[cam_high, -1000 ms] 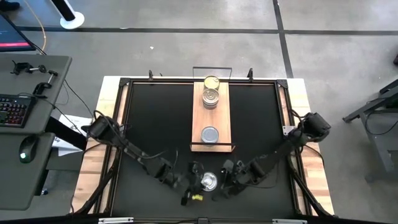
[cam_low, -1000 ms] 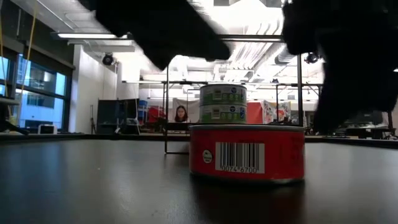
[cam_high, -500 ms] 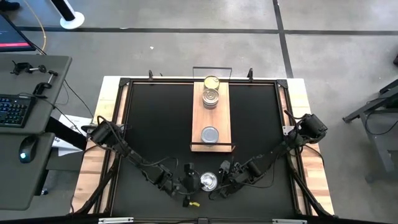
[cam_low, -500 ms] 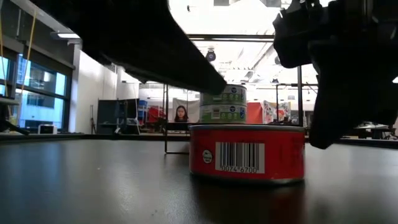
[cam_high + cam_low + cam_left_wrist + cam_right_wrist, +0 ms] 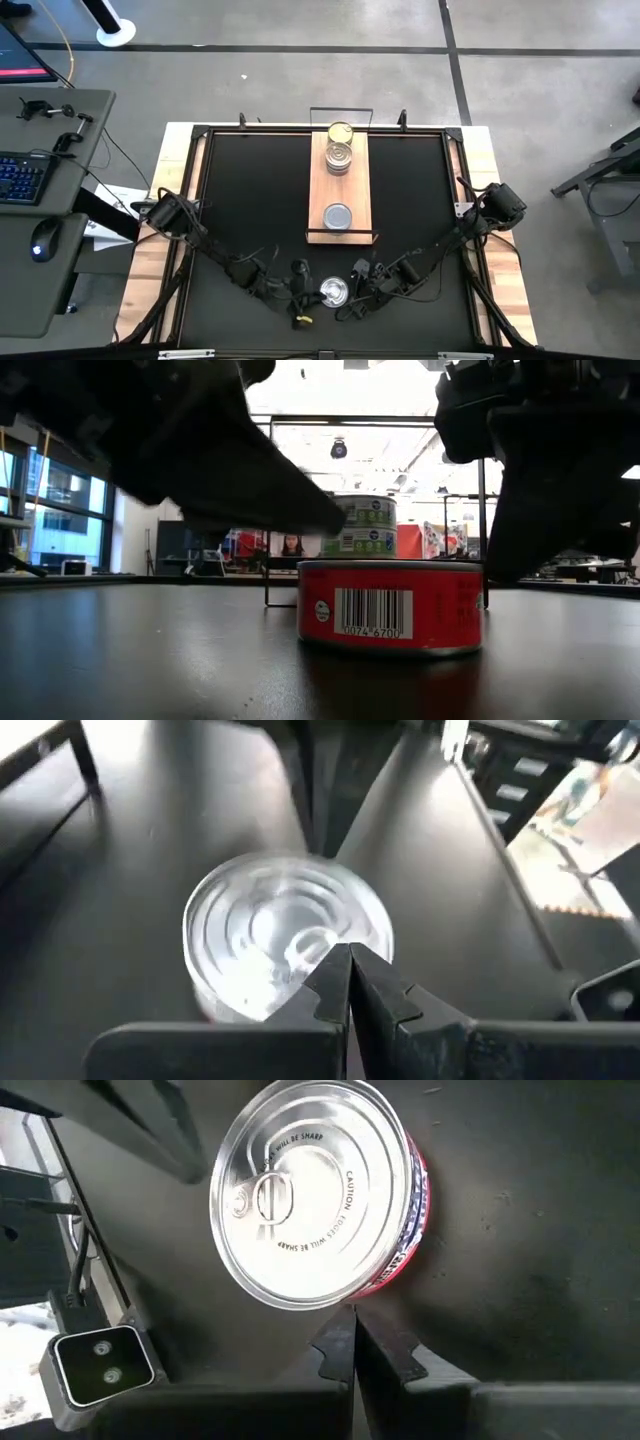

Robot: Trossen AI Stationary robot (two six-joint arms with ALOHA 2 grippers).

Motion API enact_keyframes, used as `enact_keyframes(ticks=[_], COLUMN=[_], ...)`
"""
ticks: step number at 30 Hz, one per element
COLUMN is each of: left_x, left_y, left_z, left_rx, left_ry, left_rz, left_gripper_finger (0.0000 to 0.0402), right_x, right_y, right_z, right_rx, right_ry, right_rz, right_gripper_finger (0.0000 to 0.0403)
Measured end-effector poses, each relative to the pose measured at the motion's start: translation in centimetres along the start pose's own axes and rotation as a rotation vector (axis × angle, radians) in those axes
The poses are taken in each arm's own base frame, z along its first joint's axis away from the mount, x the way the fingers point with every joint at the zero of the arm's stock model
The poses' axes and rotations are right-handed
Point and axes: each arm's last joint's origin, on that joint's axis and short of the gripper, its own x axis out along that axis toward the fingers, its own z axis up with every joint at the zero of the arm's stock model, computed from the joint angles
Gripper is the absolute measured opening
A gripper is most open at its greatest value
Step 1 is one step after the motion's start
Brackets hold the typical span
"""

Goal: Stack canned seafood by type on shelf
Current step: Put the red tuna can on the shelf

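Now flat round red-walled silver-lid tin on black table, 6 o'clock of light-wood shelf. Left end effector at tin's 9 o'clock, right end effector at 3, equally near; both pinched closed, empty. No long axis.

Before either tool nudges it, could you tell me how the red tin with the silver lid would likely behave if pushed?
The red tin sits flat and squat on the black tabletop, so it would probably slide rather than tip. Its metal body looks rigid. The smooth, shiny lid may be slippery.
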Motion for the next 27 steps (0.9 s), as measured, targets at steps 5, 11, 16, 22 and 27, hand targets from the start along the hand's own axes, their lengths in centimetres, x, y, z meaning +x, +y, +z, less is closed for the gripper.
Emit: enact_keyframes(ticks=[5,11,16,22,27], left_x=[0.2,0.5,0.6,0.4,0.3], left_y=[0.5,1.4,1.6,1.3,1.2], left_z=[-0.2,-0.1,-0.1,-0.4,-0.4], left_rx=[0.015,0.051,0.062,0.085,0.096], left_ry=[0.034,0.069,0.104,0.119,0.135], left_rz=[0.029,0.040,0.017,0.012,-0.003], left_gripper_finger=[0.0000,0.0000,0.0000,0.0000,0.0000], right_x=[0.0,0.3,0.7,0.2,-0.9], right_y=[-0.1,-0.7,-0.8,0.0,0.8], right_z=[0.2,0.9,1.4,1.5,1.8], right_rx=[0.006,0.064,0.082,0.087,0.096], right_ry=[-0.004,-0.014,-0.022,-0.033,-0.053], right_rz=[-0.002,-0.046,-0.036,0.029,0.087], right_gripper_finger=[0.0000,0.0000,0.0000,0.0000,0.0000])
